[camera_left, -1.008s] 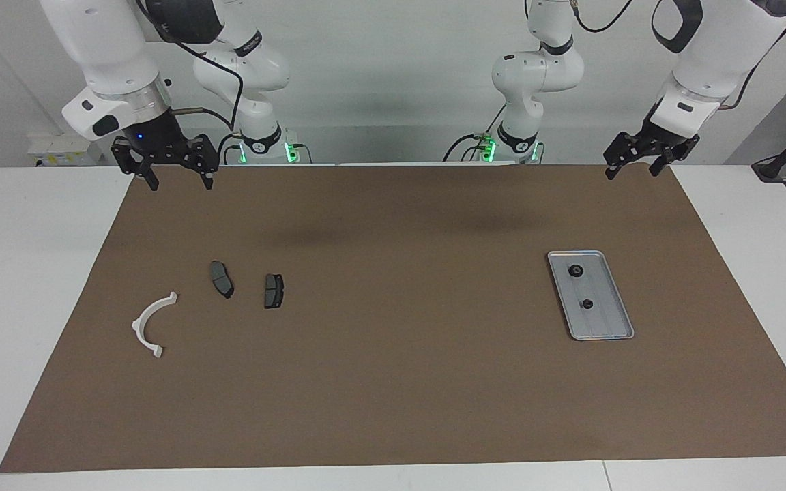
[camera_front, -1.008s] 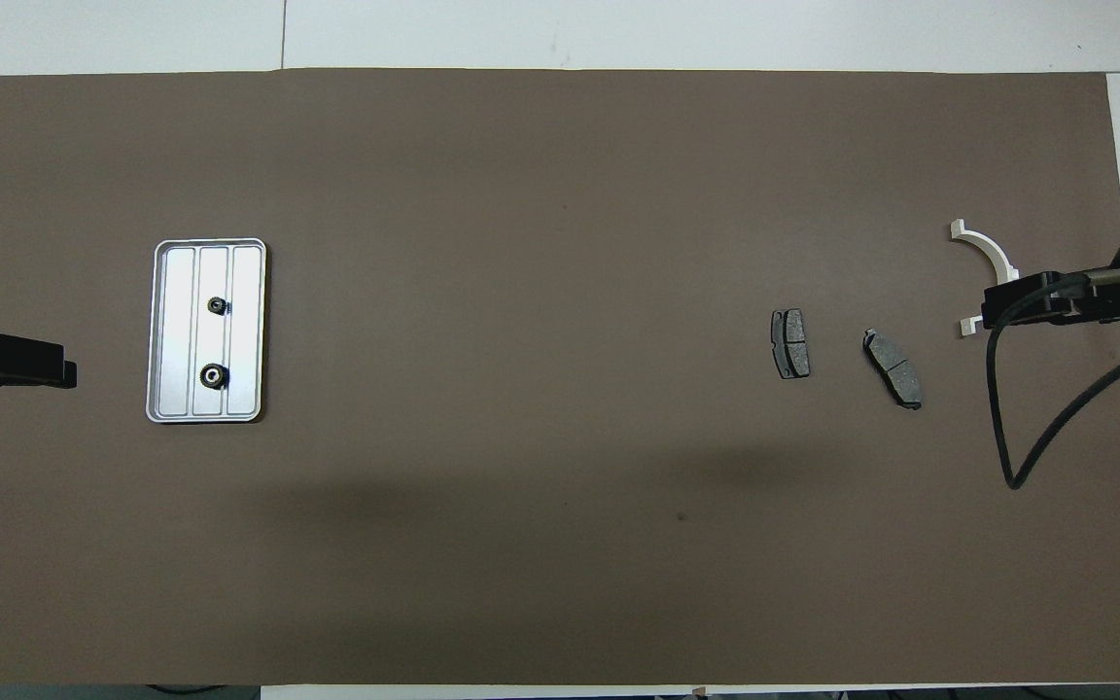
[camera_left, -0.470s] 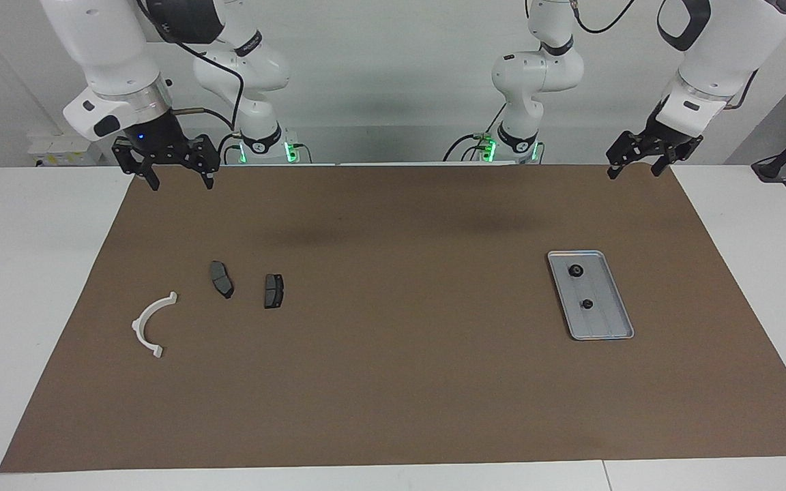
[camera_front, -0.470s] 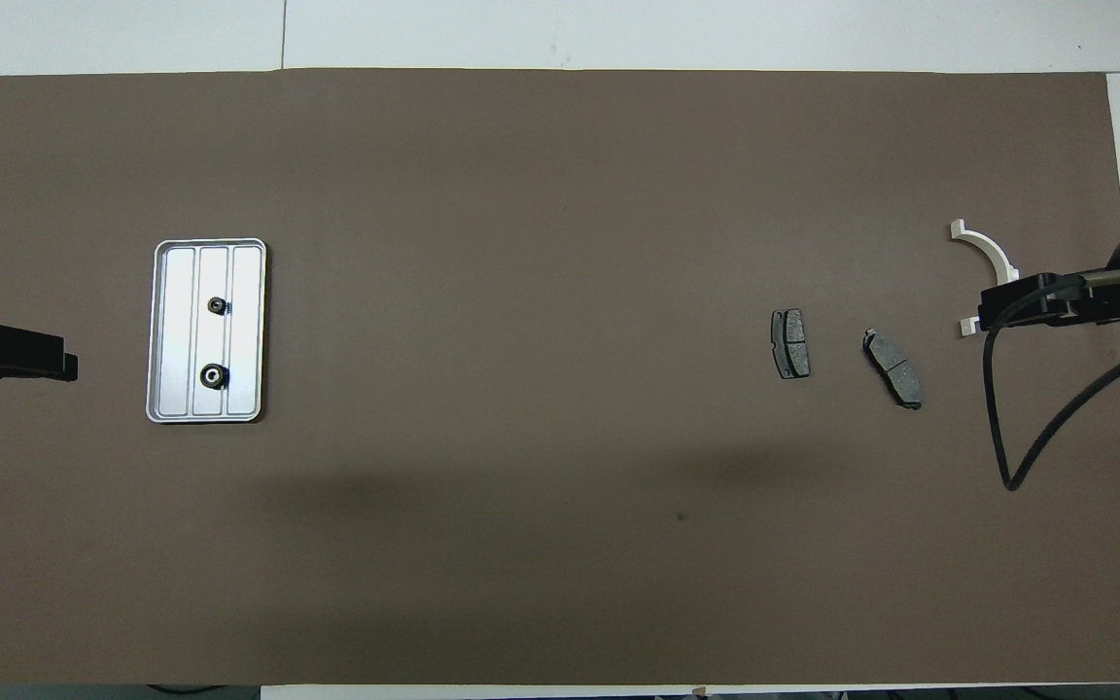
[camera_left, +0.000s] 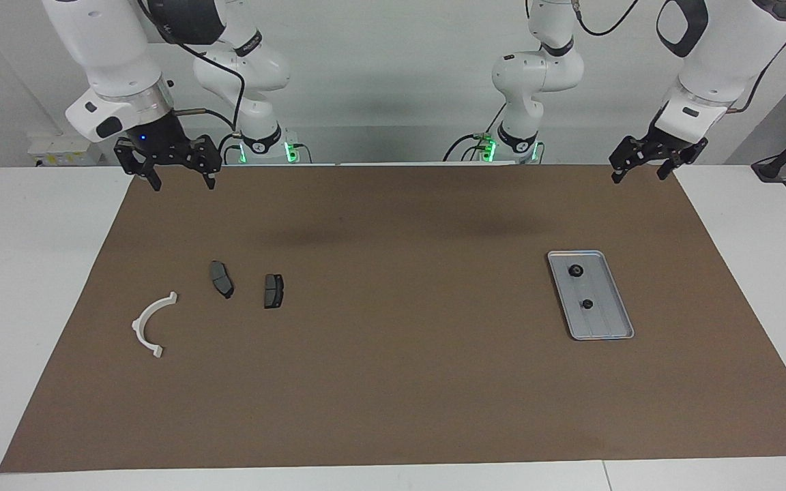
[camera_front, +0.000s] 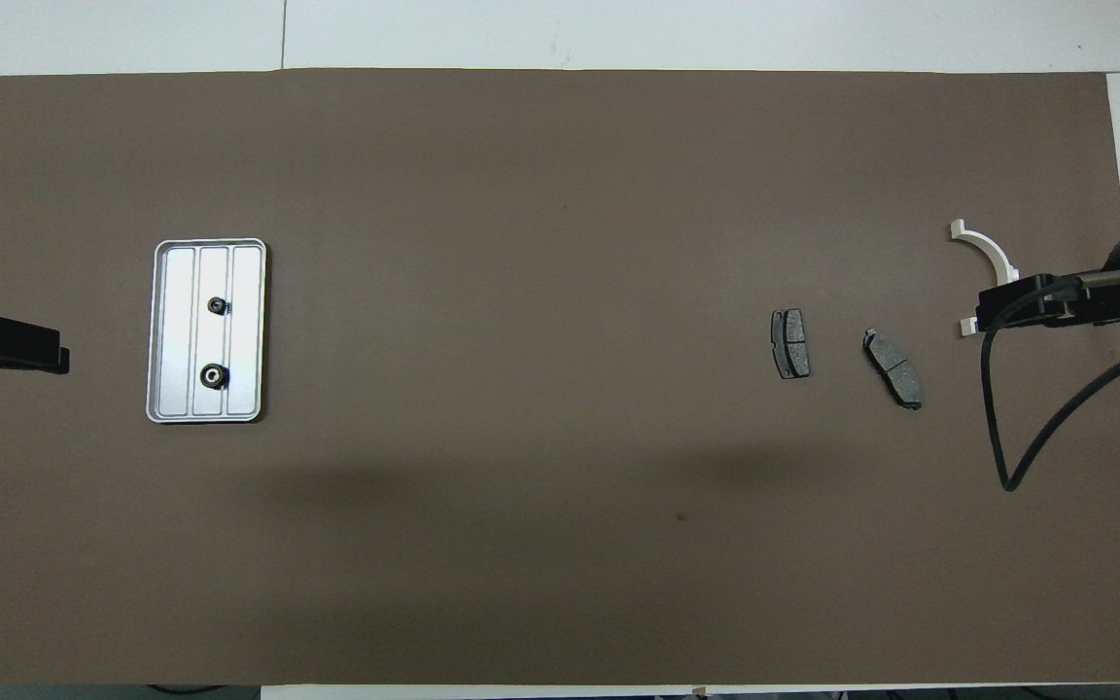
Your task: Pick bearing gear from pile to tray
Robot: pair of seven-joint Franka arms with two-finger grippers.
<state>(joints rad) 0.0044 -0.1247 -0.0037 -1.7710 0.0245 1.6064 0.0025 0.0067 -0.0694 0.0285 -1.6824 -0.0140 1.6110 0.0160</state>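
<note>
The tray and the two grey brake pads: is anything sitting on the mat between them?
No. Between the tray and the nearer brake pad there is only bare brown mat. The overhead view shows it best, and the facing view agrees.

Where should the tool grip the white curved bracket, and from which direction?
Grip the white curved bracket mid-arc, coming straight down from above. It lies flat on the brown mat; the band looks narrow there, so fingers can likely straddle its inner and outer edges, clear of the end tabs.
</note>
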